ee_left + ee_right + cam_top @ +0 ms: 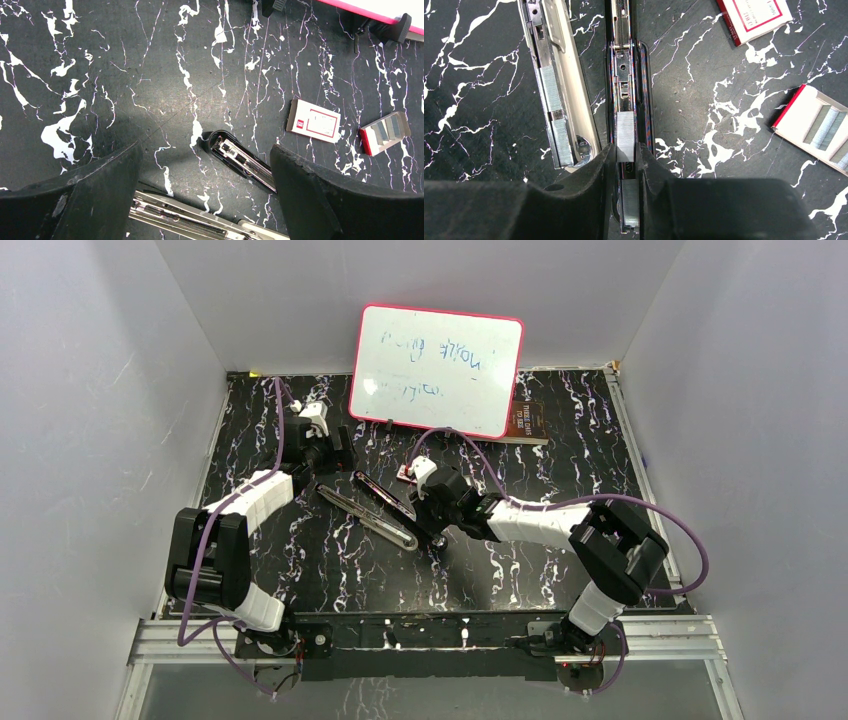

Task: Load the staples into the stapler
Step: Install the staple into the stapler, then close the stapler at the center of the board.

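ok so on the black, white-veined marble-look worktop [330, 570], the slim black desk stapler with the shiny metal rail [368, 516] lies flipped wide open, both halves flat. The right hand [626, 152] is down over the black stapler. Its fingers sit narrowly apart either side of a short silvery strip of staples [625, 127] in the channel, and I can't tell if it's pinching or just flanking it. imo keep the strip square in the channel, let go gently and lift straight up so nothing drags out. The left hand [205, 155] hovers wide open and empty over the stapler's tip. The strip pokes out just ahead of the right fingertips.
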{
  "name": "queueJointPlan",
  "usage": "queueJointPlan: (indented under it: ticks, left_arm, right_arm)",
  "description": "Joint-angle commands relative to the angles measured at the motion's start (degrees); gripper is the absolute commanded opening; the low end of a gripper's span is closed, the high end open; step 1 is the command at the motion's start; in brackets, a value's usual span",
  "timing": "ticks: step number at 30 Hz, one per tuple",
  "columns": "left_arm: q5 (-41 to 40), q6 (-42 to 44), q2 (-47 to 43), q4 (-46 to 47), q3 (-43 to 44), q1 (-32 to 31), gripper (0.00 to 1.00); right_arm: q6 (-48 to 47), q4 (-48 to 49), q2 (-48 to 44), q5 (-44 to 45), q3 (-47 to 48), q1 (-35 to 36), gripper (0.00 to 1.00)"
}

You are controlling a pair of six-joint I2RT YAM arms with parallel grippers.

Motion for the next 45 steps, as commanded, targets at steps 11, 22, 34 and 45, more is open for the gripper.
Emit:
queueJointPlan:
  ticks: [11, 22, 34, 45]
  left_arm:
    - [0.9, 0.1, -1.5, 1.0, -0.4, 0.4, 0.97]
    - [0.7, 0.1, -1.4, 0.9, -0.3, 0.4, 0.96]
    - [0.4, -1.1, -2.2, -0.1, 0.7, 0.4, 0.96]
    - [-0.2, -6.6, -6.2, 0.3, 2.1, 0.4, 0.96]
  right_arm:
    - [0.1, 1.1, -1.8, 1.6, 0.4, -0.5, 0.36]
    - [-2.3, 4.5, -2.9, -0.7, -2.3, -0.6, 0.51]
    - [-5.0, 5.9, -2.9, -1.3, -5.6, -0.7, 0.49]
    - [-6.1, 9.1, -1.9, -1.1, -9.3, -0.6, 0.19]
